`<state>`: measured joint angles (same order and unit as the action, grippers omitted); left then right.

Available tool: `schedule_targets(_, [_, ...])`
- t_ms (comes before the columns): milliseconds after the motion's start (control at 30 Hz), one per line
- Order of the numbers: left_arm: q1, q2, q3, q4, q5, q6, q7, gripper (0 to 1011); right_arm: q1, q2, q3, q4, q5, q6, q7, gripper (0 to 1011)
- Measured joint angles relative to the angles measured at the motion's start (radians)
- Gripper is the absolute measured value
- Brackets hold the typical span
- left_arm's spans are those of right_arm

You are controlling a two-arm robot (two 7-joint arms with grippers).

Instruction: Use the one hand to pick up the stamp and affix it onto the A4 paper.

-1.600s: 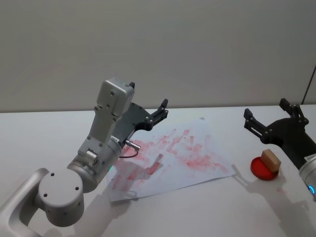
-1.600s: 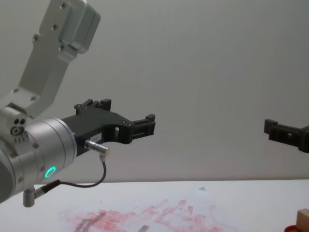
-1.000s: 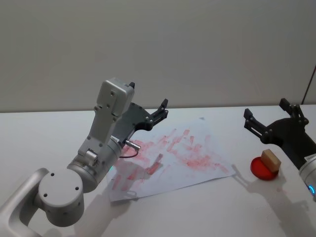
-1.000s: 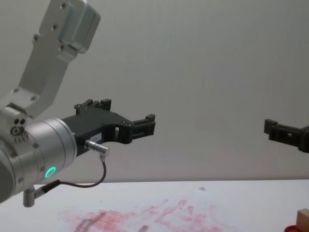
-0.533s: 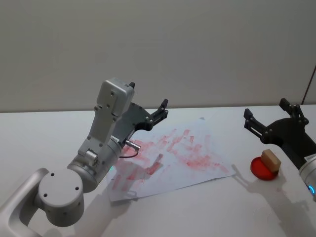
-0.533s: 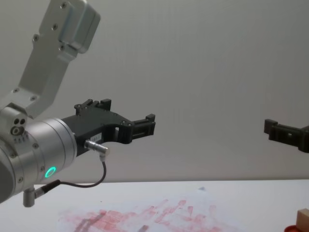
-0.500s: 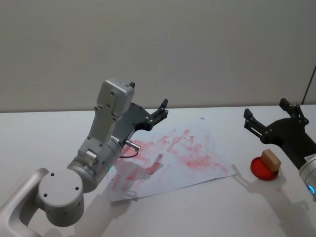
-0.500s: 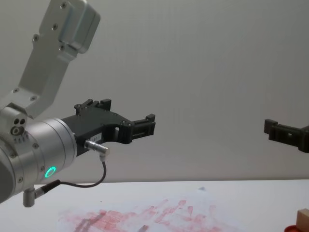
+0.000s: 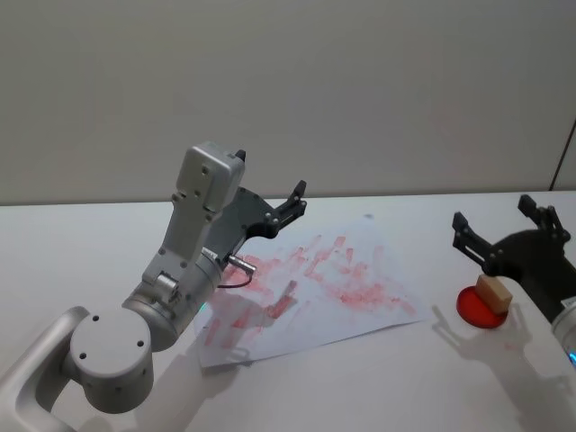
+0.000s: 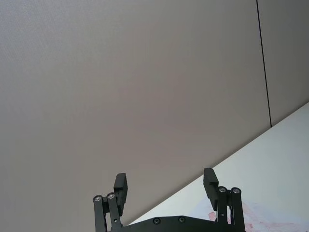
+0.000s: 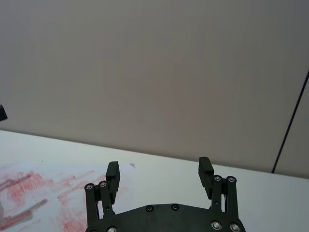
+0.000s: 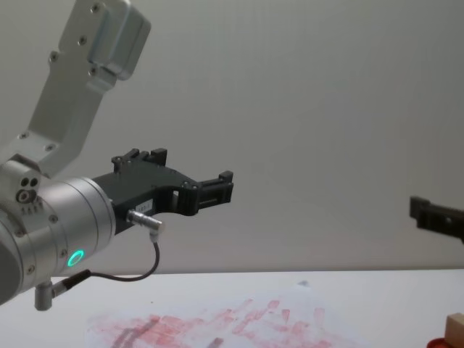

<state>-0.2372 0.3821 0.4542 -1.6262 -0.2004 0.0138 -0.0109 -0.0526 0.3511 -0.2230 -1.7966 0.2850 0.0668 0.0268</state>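
The stamp [image 9: 493,292], a small tan wooden block, sits on a round red ink pad [image 9: 472,310] at the table's right; its corner also peeks in at the chest view's edge [image 12: 455,326]. My right gripper [image 9: 493,216] hovers open just above and behind it, nothing between its fingers [image 11: 113,171]. The A4 paper [image 9: 360,270], white with smeared red marks, lies mid-table [image 12: 239,319]. My left gripper [image 9: 292,200] hangs open over the paper's far left part and holds nothing [image 10: 164,180].
The white tabletop [image 9: 378,378] stretches around the paper, with bare room in front and to the far left. A plain grey wall [image 9: 360,90] rises behind the table. The left arm's large silver joints [image 9: 112,360] stand at the near left.
My right gripper has shifted to the right and slightly down, closer over the stamp. The left arm, the paper and the stamp have not moved.
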Motion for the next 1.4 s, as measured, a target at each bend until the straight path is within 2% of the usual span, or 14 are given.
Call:
schedule_targets(267, [0.000, 0.000, 0.000, 0.000, 0.000, 0.000, 0.000, 1001, -0.055, 0.017, 0.003, -0.043, -0.002, 0.082, -0.064, 1001])
schedule_targets(533, [0.000, 0.000, 0.000, 0.000, 0.000, 0.000, 0.000, 1001, -0.064, 0.016, 0.005, -0.048, -0.012, 0.176, -0.099, 1001])
schedule_targets(867, [0.000, 0.000, 0.000, 0.000, 0.000, 0.000, 0.000, 1001, -0.034, -0.004, 0.006, -0.003, -0.032, 0.271, -0.104, 1001])
schedule_targets(1400, [0.000, 0.000, 0.000, 0.000, 0.000, 0.000, 0.000, 1001, 0.042, -0.045, -0.005, 0.101, -0.077, 0.346, -0.049, 1001])
